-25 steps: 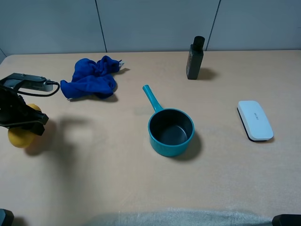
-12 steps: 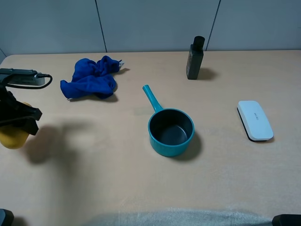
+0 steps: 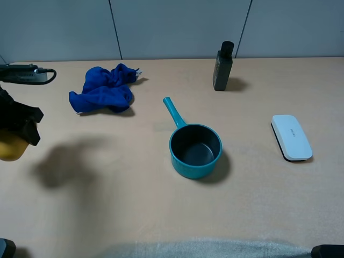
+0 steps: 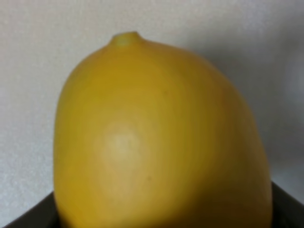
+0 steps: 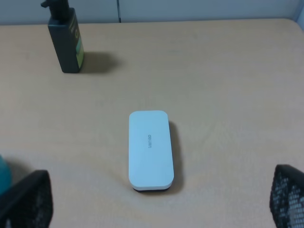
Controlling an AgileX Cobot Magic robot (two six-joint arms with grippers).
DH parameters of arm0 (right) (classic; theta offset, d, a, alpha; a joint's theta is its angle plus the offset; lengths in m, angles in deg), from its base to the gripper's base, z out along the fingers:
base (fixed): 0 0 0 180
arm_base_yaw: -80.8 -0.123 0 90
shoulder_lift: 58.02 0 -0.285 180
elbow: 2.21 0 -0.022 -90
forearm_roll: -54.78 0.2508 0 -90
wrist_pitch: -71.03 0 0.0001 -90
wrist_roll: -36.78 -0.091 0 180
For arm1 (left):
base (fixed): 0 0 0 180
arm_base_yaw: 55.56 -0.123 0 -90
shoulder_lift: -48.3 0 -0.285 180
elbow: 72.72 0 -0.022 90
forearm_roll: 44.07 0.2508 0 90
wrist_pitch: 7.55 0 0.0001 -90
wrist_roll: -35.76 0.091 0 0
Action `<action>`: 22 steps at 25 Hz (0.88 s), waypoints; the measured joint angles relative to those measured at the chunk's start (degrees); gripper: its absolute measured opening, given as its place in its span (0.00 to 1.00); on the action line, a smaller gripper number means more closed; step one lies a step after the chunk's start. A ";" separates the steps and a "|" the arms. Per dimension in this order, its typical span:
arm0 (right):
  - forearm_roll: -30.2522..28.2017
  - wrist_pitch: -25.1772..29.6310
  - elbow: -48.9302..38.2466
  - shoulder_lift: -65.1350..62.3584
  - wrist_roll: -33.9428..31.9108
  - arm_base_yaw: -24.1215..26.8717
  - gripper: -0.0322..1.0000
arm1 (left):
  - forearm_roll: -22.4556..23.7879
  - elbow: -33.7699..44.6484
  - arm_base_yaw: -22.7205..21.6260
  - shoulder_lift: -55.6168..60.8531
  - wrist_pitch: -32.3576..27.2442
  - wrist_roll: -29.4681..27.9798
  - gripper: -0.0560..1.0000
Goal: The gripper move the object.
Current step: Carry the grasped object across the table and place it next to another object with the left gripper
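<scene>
A yellow lemon (image 3: 11,150) hangs in my left gripper (image 3: 14,138) at the far left edge of the table, lifted above its shadow. In the left wrist view the lemon (image 4: 156,142) fills the frame, with dark finger parts at the lower corners. The left gripper is shut on the lemon. My right gripper (image 5: 156,204) is open and empty, its fingertips (image 5: 26,199) far apart, high above the table and well back from a white flat case (image 5: 150,149). Only its edge shows in the exterior view (image 3: 328,251).
A teal saucepan (image 3: 195,150) stands mid-table, handle pointing back left. A crumpled blue cloth (image 3: 102,90) lies at the back left. A dark bottle (image 3: 222,66) stands at the back. The white case (image 3: 291,137) lies at the right. A whitish cloth (image 3: 199,248) lies along the front edge.
My left gripper has carried the lemon to the left and upward, away from its shadow on the table. Nothing else has moved.
</scene>
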 joint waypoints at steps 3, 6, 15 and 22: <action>0.00 0.00 0.00 0.00 0.00 0.00 0.70 | 0.00 -2.32 1.29 0.00 -2.40 -0.34 0.64; 0.00 0.00 0.00 0.00 0.00 0.00 0.70 | -0.02 -4.35 3.28 0.00 -3.96 -1.91 0.64; 0.00 0.00 0.00 0.00 0.00 0.00 0.70 | -0.07 -11.61 9.11 0.00 -7.88 -6.43 0.64; 0.00 0.00 0.00 0.00 0.00 0.00 0.70 | 0.82 -17.38 12.65 0.00 -9.46 -10.29 0.64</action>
